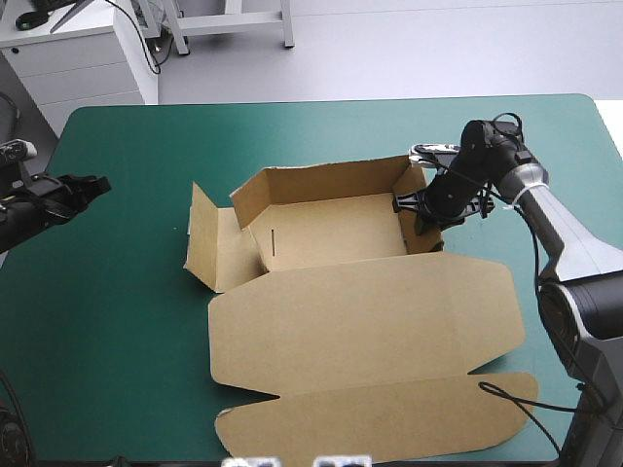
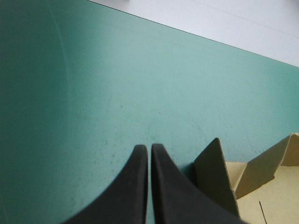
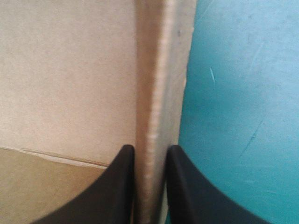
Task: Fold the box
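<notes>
While the right gripper [image 3: 150, 150] clamps the one box [image 1: 336, 232], the left gripper [image 2: 149, 147] hangs closed.

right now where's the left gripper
In the high view the left gripper hovers near the left edge of the table, shut, left of the box.

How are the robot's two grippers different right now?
The right gripper pinches a side wall of the box in its jaws; the left gripper has nothing in its jaws. The right gripper is at the box; the left gripper is over bare teal-green cover near its left edge, apart from the box. Both are black, with jaws shut or all but shut.
</notes>
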{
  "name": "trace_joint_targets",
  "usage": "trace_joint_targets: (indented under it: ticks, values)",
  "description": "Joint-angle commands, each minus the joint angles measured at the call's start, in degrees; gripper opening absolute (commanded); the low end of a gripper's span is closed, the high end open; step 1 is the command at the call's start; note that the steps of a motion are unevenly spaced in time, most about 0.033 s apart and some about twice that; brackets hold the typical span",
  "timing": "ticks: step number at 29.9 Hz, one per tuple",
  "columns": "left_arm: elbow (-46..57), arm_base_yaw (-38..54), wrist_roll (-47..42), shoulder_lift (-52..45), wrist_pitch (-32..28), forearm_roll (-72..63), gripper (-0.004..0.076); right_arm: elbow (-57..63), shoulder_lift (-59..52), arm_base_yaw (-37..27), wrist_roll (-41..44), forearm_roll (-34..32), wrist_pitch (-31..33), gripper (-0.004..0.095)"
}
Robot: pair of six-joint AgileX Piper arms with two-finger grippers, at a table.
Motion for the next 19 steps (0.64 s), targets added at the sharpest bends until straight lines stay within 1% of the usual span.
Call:
trace_joint_targets:
  ticks: [1, 7, 11, 16, 19]
  values:
    - [-1.7, 0.1, -0.1, -1.7, -0.4, -2.5, 0.0008, -1.2, -2.8, 0.0, -2.3, 1.2, 1.0, -0.0013]
    - [-1.7, 0.1, -0.1, -1.6, -0.3, -2.3, 0.0008, -1.0, -2.3, -0.1, -2.5, 1.8, 1.0, -0.0019]
    - [-1.7, 0.1, -0.5, -0.2, -0.3, -2.3, 0.0008, -1.0, -3.5, -0.8, -4.3, 2.4, 1.1, -0.0018]
    - [-1.7, 0.1, -0.5, 3.1, -1.3, -2.6, 0.0008, -1.0, -9.1, -3.9, -9.6, 11.1, 1.1, -0.0018]
    - [-1.7, 0.1, -0.5, 5.3, -2.1, -2.8, 0.0008, -1.0, -13.7, -6.1, -10.4, 11.7, 1.1, -0.0018]
